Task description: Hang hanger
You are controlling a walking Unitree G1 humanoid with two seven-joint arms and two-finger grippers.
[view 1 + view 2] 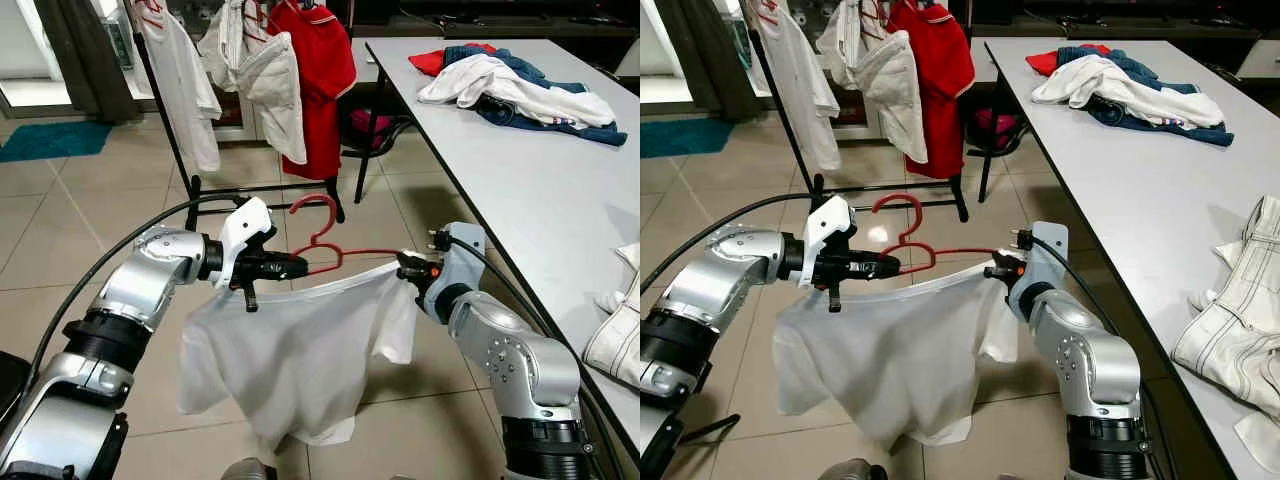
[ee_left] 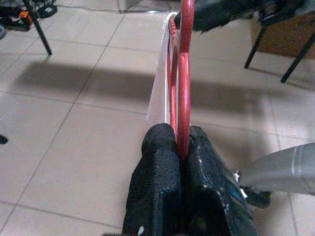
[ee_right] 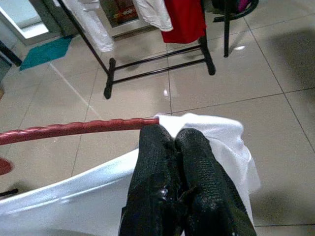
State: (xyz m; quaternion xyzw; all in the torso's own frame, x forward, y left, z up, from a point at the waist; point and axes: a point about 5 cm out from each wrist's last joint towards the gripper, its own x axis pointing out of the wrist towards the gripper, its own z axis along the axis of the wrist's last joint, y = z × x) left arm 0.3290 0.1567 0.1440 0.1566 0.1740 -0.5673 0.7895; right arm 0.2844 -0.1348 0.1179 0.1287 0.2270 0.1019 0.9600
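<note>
red plastic hanger (image 1: 325, 250) w/ white shirt (image 1: 290, 350) draped on it sits mid-air between our arms, above the tiled floor (image 1: 60, 240). our left gripper (image 1: 300, 267) is clamped tight on the hanger bar near the hook; right gripper (image 1: 405, 265) is pinched closed on the hanger's other end and shirt edge. clothes rack (image 1: 200, 190) stands ahead, apart from the hanger; table (image 1: 540, 200) on our right.

Beige tiled floor (image 1: 90, 230), long white table (image 1: 540, 190), teal rug (image 1: 55, 140)
</note>
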